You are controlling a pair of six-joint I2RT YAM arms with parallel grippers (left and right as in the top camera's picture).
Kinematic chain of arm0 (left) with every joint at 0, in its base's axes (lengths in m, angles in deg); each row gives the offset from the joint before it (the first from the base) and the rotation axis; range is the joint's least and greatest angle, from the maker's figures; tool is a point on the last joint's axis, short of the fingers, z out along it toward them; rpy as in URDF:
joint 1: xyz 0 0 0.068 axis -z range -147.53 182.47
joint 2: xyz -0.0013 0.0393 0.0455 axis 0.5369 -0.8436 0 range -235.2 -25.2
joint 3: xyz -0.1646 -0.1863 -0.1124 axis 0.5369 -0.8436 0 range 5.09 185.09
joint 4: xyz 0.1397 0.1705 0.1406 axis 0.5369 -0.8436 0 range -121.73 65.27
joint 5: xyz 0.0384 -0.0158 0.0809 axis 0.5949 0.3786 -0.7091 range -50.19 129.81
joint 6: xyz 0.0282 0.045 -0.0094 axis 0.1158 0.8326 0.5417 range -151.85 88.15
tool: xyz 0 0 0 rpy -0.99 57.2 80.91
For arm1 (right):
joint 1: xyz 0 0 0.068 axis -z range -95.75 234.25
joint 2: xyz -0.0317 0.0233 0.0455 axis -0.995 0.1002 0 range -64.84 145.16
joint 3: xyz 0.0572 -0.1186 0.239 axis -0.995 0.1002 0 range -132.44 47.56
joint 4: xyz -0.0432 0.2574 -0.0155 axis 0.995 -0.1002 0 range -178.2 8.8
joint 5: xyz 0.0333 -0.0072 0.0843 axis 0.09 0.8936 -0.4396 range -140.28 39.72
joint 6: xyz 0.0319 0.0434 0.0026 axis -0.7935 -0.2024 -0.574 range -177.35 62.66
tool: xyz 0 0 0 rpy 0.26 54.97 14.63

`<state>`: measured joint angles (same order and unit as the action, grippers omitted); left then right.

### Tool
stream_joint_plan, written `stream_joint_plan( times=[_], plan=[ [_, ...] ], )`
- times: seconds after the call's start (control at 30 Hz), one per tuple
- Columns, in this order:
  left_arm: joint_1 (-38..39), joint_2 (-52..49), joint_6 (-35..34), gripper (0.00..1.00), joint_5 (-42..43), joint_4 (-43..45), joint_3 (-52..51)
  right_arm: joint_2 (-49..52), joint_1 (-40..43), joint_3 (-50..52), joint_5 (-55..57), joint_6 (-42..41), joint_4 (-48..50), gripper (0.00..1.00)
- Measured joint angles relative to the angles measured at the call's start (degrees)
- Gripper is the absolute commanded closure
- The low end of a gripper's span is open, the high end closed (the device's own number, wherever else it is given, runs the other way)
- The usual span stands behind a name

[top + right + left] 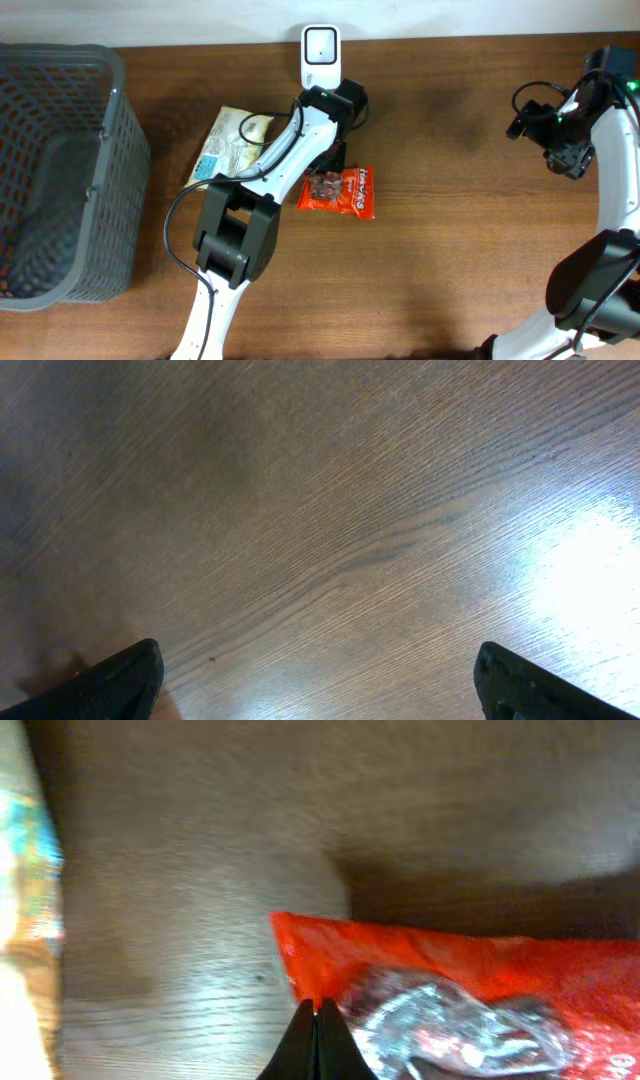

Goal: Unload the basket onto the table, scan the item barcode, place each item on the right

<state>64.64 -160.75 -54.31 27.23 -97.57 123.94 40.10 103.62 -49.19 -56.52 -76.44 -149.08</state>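
**Left jaws pinched tight, right jaws spread wide**

The white-and-black left arm (290,150) reaches forward over the table, elbow bent, wrist tipped downward. Its black left gripper (317,1012) points down with both tips pressed together, no gap showing. Over on the other side, the white right arm (612,172) curves upward, and the black right gripper (320,680) hangs with its fingers (125,675) wide apart.

A brown wooden bench (450,250) with long, fine grain fills nearly every view, its surface smooth and slightly glossy. A pale wall (150,20) shows as a thin strip along the bench's far edge. Light leaves a bright white glare (590,560) on the wood in the right wrist view.
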Motion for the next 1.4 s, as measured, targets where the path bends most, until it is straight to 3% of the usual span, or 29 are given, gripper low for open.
stream_joint_plan(
  times=[0.03,0.07,0.13,0.2,0.23,0.27,0.3,0.33,0.43,0.47,0.5,0.67,0.73,0.77,0.8,0.9,1.07,1.17,1.23,1.3,1.4],
  plan=[
    [-0.2,0.0,0.0,1.0,-0.8,-1.0,1.2,0.0,0.0,0.0,0.0,0.0,-0.1,0.01],
    [-0.7,-0.2,0.0,0.93,-1.3,-3.4,4.6,0.0,0.0,0.0,0.0,0.0,0.0,0.01],
    [-1.9,0.0,0.1,0.67,0.1,-6.4,12.9,0.0,0.0,0.0,0.0,0.0,0.0,0.01],
    [-2.2,0.0,0.2,0.07,8.6,-6.6,16.7,0.0,0.0,0.0,0.0,0.0,0.0,0.01],
    [-2.1,0.0,0.3,0.01,10.8,-6.7,16.7,0.0,0.0,0.0,0.0,0.0,0.0,0.01],
    [-1.9,0.0,0.3,0.14,13.1,-6.7,16.7,0.0,0.0,0.0,0.0,0.0,0.0,0.01],
    [-1.7,0.0,0.2,0.47,14.4,-6.7,16.7,0.0,0.0,0.0,0.0,0.0,0.0,0.01],
    [-1.6,0.0,0.3,0.66,14.8,-6.9,16.7,0.0,0.0,0.0,0.0,0.0,0.0,0.01],
    [-1.6,0.0,0.2,0.8,15.7,-7.5,14.7,0.0,0.0,0.0,0.0,0.0,0.0,0.01],
    [-1.6,-0.1,-0.3,0.78,15.8,-6.8,11.0,0.0,0.0,0.0,0.0,0.0,-0.1,0.01],
    [-1.5,-0.5,-0.8,0.67,15.8,-5.7,8.4,0.0,0.0,0.0,0.0,0.0,0.0,0.01],
    [-1.0,-4.4,-1.1,0.62,7.9,-3.0,4.4,0.0,0.0,0.0,0.0,0.0,0.0,0.01],
    [-1.8,-4.7,-1.1,0.41,4.4,-4.3,7.7,0.0,0.0,0.0,0.0,0.0,0.0,0.01],
    [-2.4,-5.3,-1.2,0.12,3.5,-7.5,13.8,0.0,0.0,0.0,0.0,0.0,0.0,0.01],
    [-3.1,-5.7,-1.2,0.01,2.9,-11.4,20.8,0.0,0.0,0.0,0.0,0.0,0.0,0.01],
    [-6.0,-5.1,-1.2,0.01,2.6,-16.1,35.8,0.0,0.0,0.0,0.0,0.0,-0.1,0.01],
    [-14.9,-4.8,-1.2,0.01,3.0,-16.7,36.7,0.0,0.0,0.0,0.0,-0.1,0.3,0.01],
    [-15.3,-6.1,-1.1,0.01,3.6,-16.6,36.7,0.0,0.0,0.1,-1.0,-3.0,7.4,0.01],
    [-15.0,-6.6,-1.2,0.01,3.8,-16.6,36.7,0.0,0.0,0.1,-8.3,-4.7,8.9,0.01],
    [-15.0,-6.6,-1.2,0.01,3.8,-16.6,36.7,0.2,-1.5,0.2,-21.4,3.6,14.6,0.01],
    [-15.0,-6.6,-1.1,0.01,3.8,-16.7,36.7,4.6,-16.2,0.1,-31.0,24.1,15.3,0.02]
  ],
)
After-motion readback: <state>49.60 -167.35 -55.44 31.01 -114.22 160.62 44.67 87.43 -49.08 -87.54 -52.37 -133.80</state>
